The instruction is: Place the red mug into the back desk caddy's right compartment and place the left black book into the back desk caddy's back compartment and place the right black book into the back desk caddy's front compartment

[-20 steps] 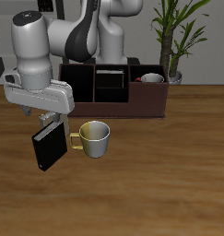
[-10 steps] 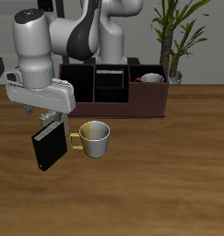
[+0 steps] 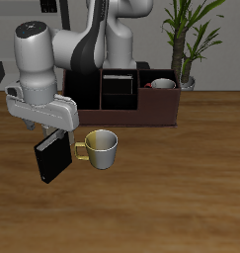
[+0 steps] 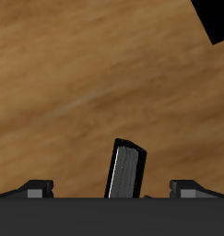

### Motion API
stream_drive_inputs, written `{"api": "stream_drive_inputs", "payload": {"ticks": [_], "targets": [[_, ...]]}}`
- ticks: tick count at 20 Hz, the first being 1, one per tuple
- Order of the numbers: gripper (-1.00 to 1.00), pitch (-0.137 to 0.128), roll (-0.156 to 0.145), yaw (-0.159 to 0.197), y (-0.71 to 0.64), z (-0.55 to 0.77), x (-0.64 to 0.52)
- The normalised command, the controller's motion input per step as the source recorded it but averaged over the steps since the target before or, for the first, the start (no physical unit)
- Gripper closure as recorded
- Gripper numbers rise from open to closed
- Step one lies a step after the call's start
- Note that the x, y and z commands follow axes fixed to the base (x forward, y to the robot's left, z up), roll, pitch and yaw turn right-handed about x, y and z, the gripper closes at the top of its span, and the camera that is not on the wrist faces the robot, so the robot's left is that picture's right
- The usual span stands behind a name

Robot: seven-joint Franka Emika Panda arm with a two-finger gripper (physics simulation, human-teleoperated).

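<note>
My gripper (image 3: pixel 54 136) is open over the top edge of a thin black book (image 3: pixel 52 159), which stands on the wooden table toward its left side. In the wrist view the book (image 4: pixel 125 171) stands on edge between the fingers (image 4: pixel 35 188). The back desk caddy (image 3: pixel 161 111) stands at the back of the table. The red mug (image 3: pixel 163 84) sits in its large reddish-brown end section. The other black book (image 3: pixel 117 89) stands upright in a black-walled section in the caddy's middle; I cannot tell which compartment.
A pale mug with a yellow handle (image 3: pixel 100 147) stands on the table right beside the book under my gripper. A potted plant (image 3: pixel 186 40) stands behind the caddy's mug end. The robot's base is behind the caddy.
The hand has tilted and shifted slightly above the book. The book still stands at about the same spot beside the pale mug.
</note>
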Motion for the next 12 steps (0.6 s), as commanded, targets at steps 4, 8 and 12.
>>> {"api": "stream_drive_inputs", "payload": {"ticks": [4,8,12], "targets": [[-1.00,0.019,-0.011,-0.017,-0.03,-0.30,-0.04],[-1.00,0.026,-0.031,-0.027,-0.16,-0.20,0.03],[-1.00,0.009,-0.010,-0.019,-0.11,-0.14,-0.04]]}}
